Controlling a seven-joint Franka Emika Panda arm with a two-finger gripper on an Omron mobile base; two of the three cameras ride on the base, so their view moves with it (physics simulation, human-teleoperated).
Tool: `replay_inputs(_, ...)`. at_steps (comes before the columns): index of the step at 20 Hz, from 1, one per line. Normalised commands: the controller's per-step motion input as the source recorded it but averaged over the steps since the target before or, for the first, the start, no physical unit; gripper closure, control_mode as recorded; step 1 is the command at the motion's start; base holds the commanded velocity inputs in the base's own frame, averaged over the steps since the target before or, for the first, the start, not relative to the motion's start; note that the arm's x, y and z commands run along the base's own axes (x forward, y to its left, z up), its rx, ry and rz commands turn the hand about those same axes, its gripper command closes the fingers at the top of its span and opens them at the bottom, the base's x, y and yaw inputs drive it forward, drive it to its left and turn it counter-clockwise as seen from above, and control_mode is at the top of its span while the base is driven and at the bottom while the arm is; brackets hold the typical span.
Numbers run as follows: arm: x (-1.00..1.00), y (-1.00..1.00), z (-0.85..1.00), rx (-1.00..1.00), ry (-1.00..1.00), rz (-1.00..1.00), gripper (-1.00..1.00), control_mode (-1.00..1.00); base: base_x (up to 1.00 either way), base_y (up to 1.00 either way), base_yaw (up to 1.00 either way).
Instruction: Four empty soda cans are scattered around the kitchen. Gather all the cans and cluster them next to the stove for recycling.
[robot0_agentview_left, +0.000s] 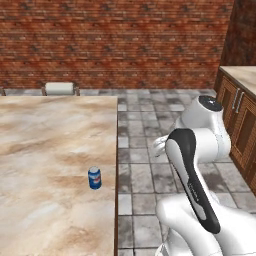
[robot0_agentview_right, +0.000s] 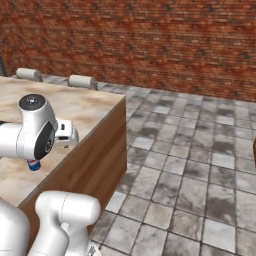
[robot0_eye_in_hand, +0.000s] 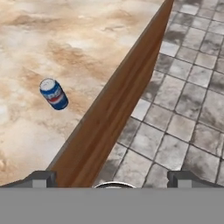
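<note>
Wide-open gripper (robot0_eye_in_hand: 112, 181) hangs over the island's (robot0_agentview_left: 50, 150) wooden side edge, holding nothing. One blue soda can (robot0_eye_in_hand: 54, 93) stands upright on the marble top near that edge; in the right base view the arm hides most of it (robot0_agentview_right: 33, 165). Beyond, two stool backs (robot0_agentview_right: 82, 81), tiled floor, cabinets (robot0_agentview_left: 240, 115), brick wall.

a blue soda can (robot0_agentview_left: 94, 177) stands upright on the marble island counter (robot0_agentview_left: 45, 145).

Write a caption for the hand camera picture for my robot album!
Open gripper looks down at a blue soda can standing on the marble counter near its wooden edge.
</note>
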Motion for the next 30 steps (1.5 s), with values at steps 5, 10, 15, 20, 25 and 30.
replay_inputs(5, 0.00, 0.21, 0.00, -0.07, 0.09, 0.00, -1.00, -1.00, 0.00, 0.00, 0.00)
replay_inputs(10, 0.08, 0.31, -0.08, -0.04, 0.05, 0.04, -1.00, -1.00, 0.00, 0.00, 0.00)
replay_inputs(15, 0.03, 0.36, -0.06, -0.05, 0.01, 0.05, -1.00, -1.00, 0.00, 0.00, 0.00)
replay_inputs(20, 0.00, 0.38, -0.07, -0.06, 0.00, 0.04, -1.00, -1.00, 0.00, 0.00, 0.00)
replay_inputs(25, 0.00, 0.33, -0.02, -0.04, 0.00, 0.04, -1.00, -1.00, 0.00, 0.00, 0.00)
replay_inputs(30, 0.08, 0.29, -0.01, -0.01, 0.01, 0.05, -1.00, -1.00, 0.00, 0.00, 0.00)
